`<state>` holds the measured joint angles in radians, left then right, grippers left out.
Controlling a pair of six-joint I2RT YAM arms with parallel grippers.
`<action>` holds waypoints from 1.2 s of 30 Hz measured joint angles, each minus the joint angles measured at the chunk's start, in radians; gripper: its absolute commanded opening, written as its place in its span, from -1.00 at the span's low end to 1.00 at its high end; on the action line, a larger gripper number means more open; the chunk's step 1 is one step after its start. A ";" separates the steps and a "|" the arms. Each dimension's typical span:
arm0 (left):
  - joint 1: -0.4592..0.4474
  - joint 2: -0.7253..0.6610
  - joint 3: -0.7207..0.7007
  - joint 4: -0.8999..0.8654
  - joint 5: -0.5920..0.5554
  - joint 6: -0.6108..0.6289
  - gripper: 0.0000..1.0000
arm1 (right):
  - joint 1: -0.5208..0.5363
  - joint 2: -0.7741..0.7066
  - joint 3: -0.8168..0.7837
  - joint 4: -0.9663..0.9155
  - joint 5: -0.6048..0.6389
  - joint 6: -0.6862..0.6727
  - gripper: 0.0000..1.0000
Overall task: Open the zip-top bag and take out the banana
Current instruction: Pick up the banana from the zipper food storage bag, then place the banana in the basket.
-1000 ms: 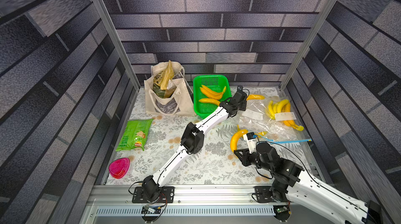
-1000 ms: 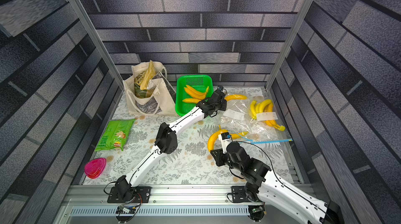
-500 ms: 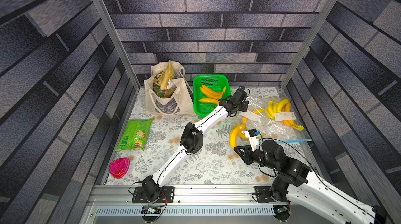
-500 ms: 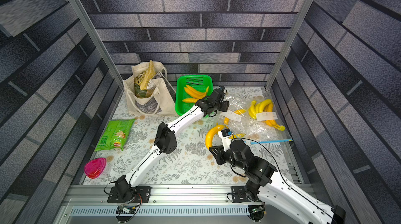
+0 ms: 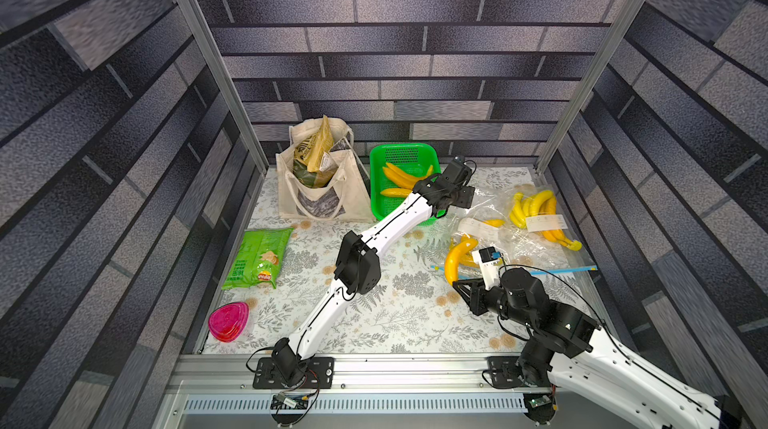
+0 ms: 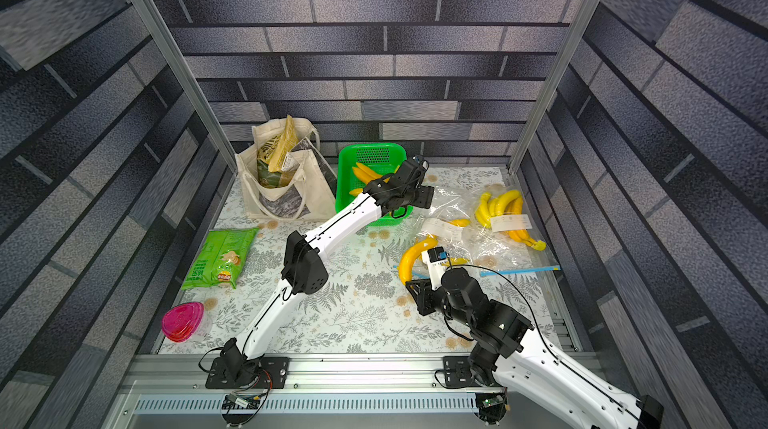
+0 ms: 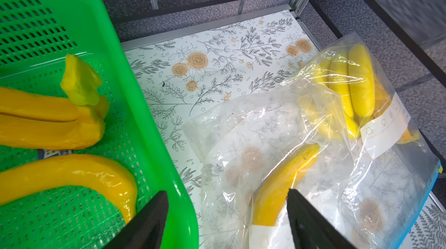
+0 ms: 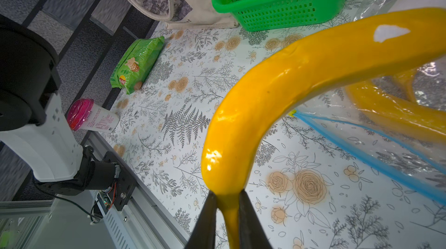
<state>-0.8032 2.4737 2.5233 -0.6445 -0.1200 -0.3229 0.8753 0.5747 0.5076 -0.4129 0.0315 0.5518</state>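
Front right of the table point(image 5: 395, 323), right gripper point(image 8: 228, 197) pinching banana point(image 8: 289, 86) by its stem, left gripper point(image 7: 226, 191) outstretched, spread wide, empty.

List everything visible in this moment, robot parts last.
tote bag: one, cream, back left, packets inside
basket: one, green, back centre
basket bananas: three, yellow-orange, in basket
chip bag: one, green, left side
container: one, pink lid, front left
blue-zip bag: one, clear, right side
banana bunch: one, yellow, inside blue-zip bag
labelled bag: one, clear, beside basket
bagged bananas: two, yellow, inside labelled bag
held banana: one, orange, lifted
table: floral cover
left gripper: open, empty
right gripper: shut on held banana's stem
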 measured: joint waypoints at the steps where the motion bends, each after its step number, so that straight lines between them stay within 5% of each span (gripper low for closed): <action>1: 0.000 -0.046 -0.058 0.004 -0.013 0.005 0.70 | 0.000 0.026 0.012 0.000 0.010 -0.013 -0.63; 8: 0.039 -0.499 -0.641 0.137 -0.134 0.002 0.75 | 0.000 0.304 0.203 0.076 0.105 -0.133 -0.61; 19: 0.274 -1.089 -1.369 0.321 -0.289 -0.122 0.76 | -0.045 0.917 0.740 0.151 0.193 -0.301 -0.65; 28: 0.329 -1.309 -1.595 0.376 -0.304 -0.161 0.87 | -0.173 1.413 1.271 0.085 0.125 -0.359 -0.64; 36: 0.334 -1.365 -1.686 0.451 -0.261 -0.160 0.92 | -0.245 1.764 1.652 -0.042 0.069 -0.365 -0.63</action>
<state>-0.4694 1.1091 0.8375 -0.1936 -0.3805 -0.4828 0.6304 2.3383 2.1597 -0.4545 0.1001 0.1864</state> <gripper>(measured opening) 0.954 0.185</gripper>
